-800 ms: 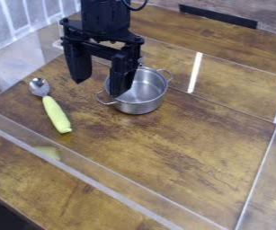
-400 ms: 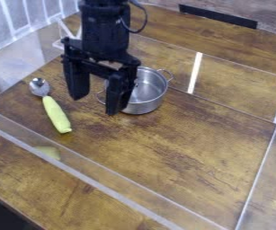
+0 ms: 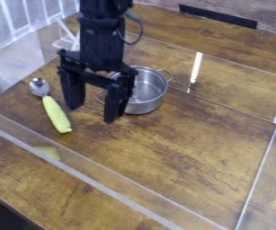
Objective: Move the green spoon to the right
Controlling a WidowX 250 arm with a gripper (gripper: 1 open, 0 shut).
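Observation:
The green spoon (image 3: 52, 106) lies flat on the wooden table, its yellow-green handle pointing toward the front and its shiny silver bowl at the far left end. My gripper (image 3: 93, 99) hangs pointing down just right of the spoon, open, with nothing between its two black fingers (image 3: 73, 92). The left finger stands close beside the spoon's handle; I cannot tell whether the fingertips touch the table.
A round steel pot (image 3: 146, 88) with two handles stands right behind the gripper's right finger. Clear plastic walls (image 3: 128, 193) fence the work area at the front and right. A white rack (image 3: 14, 22) stands at the back left.
The gripper has moved toward the front left and lower, away from the pot and closer to the spoon. It stayed open. Spoon and pot have not moved.

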